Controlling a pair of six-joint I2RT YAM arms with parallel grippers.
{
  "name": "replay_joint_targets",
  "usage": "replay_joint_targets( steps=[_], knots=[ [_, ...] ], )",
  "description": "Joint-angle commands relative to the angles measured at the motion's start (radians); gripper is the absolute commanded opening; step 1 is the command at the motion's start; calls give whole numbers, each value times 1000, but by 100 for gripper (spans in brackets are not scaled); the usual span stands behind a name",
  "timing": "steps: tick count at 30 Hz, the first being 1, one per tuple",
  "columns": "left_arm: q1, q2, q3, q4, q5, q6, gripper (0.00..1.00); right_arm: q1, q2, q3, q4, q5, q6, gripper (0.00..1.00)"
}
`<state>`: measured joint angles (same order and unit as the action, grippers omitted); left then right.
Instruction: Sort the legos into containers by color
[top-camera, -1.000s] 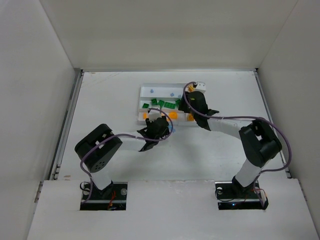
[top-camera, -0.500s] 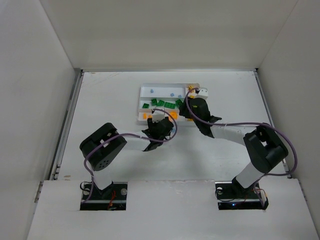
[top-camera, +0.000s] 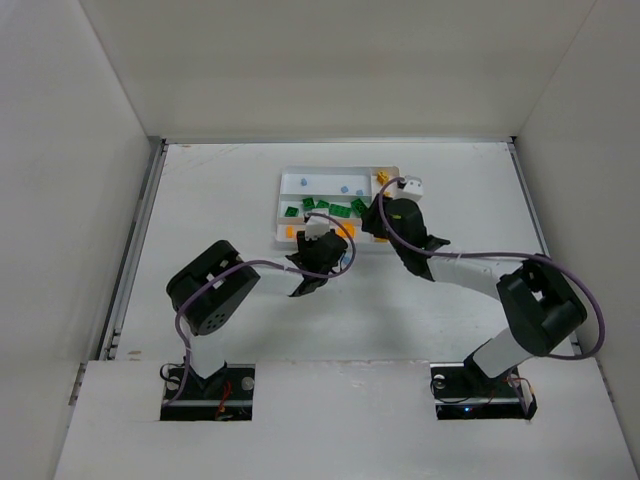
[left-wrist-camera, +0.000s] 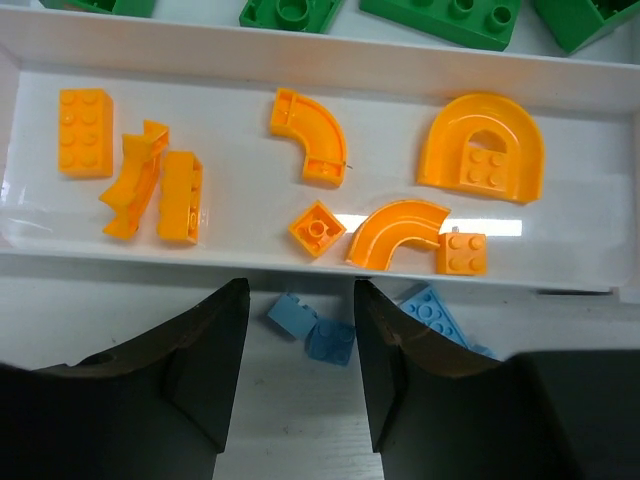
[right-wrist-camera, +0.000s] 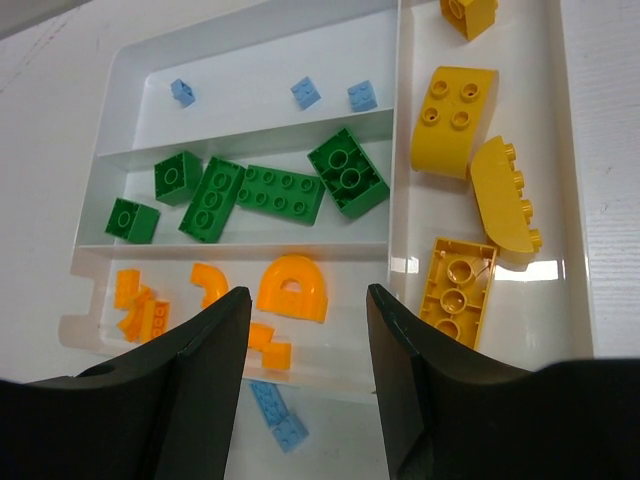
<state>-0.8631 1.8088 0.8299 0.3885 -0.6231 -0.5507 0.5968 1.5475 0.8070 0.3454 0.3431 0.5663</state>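
Observation:
The white tray (right-wrist-camera: 250, 140) holds three light blue legos (right-wrist-camera: 306, 92) in its far slot, green legos (right-wrist-camera: 280, 192) in the middle slot, orange legos (left-wrist-camera: 310, 135) in the near slot and yellow legos (right-wrist-camera: 455, 120) in the crosswise end slot. Two small light blue bricks (left-wrist-camera: 312, 327) and a light blue plate (left-wrist-camera: 435, 314) lie on the table just outside the tray's near wall. My left gripper (left-wrist-camera: 300, 305) is open and empty, its jaws either side of the two blue bricks. My right gripper (right-wrist-camera: 308, 305) is open and empty above the tray's near right part. The loose blue legos also show in the right wrist view (right-wrist-camera: 276, 412).
In the top view the tray (top-camera: 320, 180) sits at the table's middle back, with my left gripper (top-camera: 328, 252) at its near edge and my right gripper (top-camera: 380, 222) over its right end. White walls enclose the table.
My left arm has shifted slightly right, with its gripper still at the tray's near edge. My right gripper has drawn back slightly to the right and toward me.

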Motion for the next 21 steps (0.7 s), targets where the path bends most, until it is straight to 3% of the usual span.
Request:
replay_joint_targets(
  steps=[1,15,21],
  knots=[
    [0,18,34,3,-7,25,41,2,-50,-14,55,14,7,56],
    [-44,-74,-28,-4,-3,18,24,8,-64,-38,52,14,9,56],
    [-56,-114,-60,-7,-4,9,23,33,-93,-72,44,30,9,56]
  ],
)
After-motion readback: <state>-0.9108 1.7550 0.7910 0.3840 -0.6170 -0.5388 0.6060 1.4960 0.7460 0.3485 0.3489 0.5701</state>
